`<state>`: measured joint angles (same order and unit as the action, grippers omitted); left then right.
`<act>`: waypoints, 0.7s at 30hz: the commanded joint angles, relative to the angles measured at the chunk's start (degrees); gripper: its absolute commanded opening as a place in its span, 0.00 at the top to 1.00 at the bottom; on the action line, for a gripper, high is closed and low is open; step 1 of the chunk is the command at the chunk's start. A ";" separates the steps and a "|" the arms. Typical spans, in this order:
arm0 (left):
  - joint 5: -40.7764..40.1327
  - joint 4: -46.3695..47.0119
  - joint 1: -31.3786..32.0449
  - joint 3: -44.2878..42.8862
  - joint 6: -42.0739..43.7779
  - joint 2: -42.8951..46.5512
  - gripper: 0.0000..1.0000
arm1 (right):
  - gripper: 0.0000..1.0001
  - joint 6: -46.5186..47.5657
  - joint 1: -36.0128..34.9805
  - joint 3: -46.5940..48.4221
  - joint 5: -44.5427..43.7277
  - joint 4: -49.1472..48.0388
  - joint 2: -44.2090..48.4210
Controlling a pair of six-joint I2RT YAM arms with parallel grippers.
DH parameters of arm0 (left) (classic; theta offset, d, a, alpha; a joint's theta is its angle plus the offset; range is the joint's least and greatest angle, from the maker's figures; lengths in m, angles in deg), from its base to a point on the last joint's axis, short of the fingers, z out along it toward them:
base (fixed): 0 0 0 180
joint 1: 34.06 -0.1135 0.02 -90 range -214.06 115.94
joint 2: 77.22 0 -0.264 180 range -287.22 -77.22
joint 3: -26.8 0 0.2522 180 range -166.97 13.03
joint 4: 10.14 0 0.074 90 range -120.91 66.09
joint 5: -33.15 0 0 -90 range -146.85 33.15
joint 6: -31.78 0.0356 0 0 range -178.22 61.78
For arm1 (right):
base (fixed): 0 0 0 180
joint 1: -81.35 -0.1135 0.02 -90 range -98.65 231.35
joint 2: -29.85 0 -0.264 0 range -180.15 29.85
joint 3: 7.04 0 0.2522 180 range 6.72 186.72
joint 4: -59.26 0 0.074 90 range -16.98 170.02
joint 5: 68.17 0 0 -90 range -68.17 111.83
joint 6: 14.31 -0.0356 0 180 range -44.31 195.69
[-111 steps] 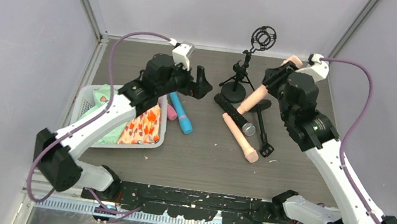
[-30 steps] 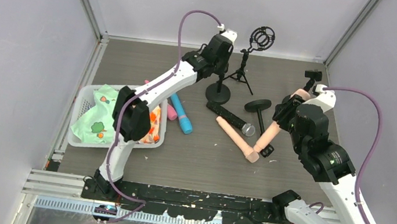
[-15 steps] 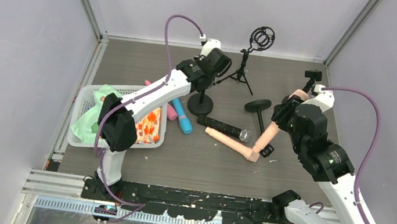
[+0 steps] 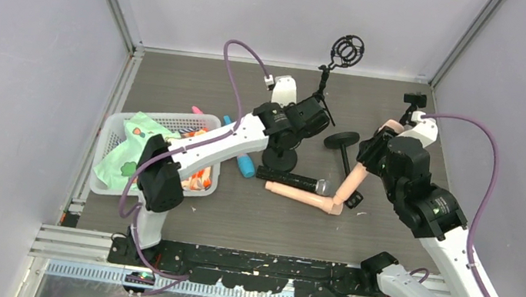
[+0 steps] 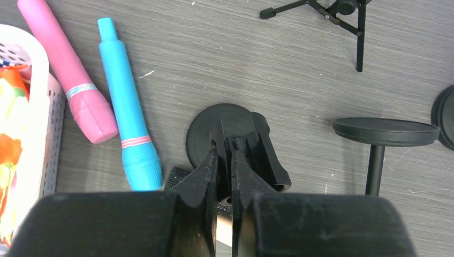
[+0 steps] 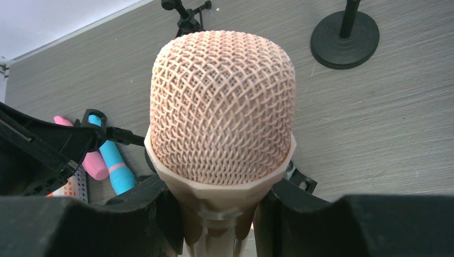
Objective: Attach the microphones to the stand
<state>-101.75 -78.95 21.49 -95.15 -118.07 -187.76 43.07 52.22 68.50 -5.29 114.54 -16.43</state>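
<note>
Peach-beige mesh-headed microphone [image 6: 222, 112] sits clamped, tilted, in your right gripper [image 4: 377, 151], to the right of the black round-based stand [image 5: 241, 115]. Your left gripper [image 5: 231, 152] is pinched tight on that stand's thin post. You seem about to mount it: steady the stand, then line the handle up with the clip.

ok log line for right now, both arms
left gripper: shut on stand | right gripper: shut on peach mic | status: not yet mounted | loose: black mic, blue mic
</note>
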 commanded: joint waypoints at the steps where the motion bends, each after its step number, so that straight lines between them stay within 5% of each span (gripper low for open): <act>1: -0.83 -1.19 1.29 1.46 -8.58 3.26 0.85 | 0.99 -0.69 -0.01 1.73 -0.55 -0.07 -0.65; 8: 1.88 6.23 1.40 9.18 -5.43 7.54 0.36 | 0.99 -0.39 0.08 2.29 -3.20 -1.15 -0.71; 17: 5.07 16.47 1.76 17.84 3.96 16.79 0.12 | 0.99 0.75 0.09 1.94 -5.58 -3.49 0.82; 21: 6.48 18.42 1.84 19.56 7.76 20.20 0.11 | 0.99 1.14 0.10 1.44 -6.43 -4.29 1.30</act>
<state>-96.51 -66.38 22.96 -76.50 -115.38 -172.49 43.35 52.22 68.52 -9.02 114.23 -16.34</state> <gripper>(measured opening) 0.883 0.460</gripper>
